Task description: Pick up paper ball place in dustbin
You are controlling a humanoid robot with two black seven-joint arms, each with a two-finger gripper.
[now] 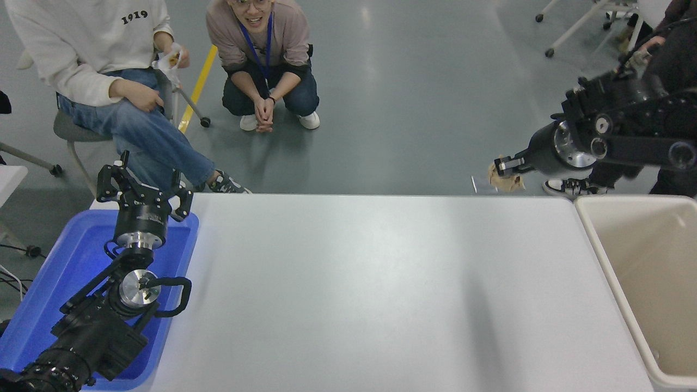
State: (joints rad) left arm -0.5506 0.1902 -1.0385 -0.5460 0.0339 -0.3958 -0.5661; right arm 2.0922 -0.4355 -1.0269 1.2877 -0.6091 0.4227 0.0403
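Right gripper [503, 166]: my fingers are closed tight on the paper ball [505, 179]; I hold it raised at the far right, past the far edge of the white table [381, 283]
Paper ball: tan, crumpled, pinched at my fingertips; it hangs off the table, just left of the dustbin's far corner
Dustbin [615, 272]: cream, rectangular, at the table's right edge; nearer than my gripper
Left gripper [142, 188]: parked at the far left over the blue tray [54, 272]; fingers spread, nothing in them
People: two sit or crouch at the far left; one stands far right, behind my arm
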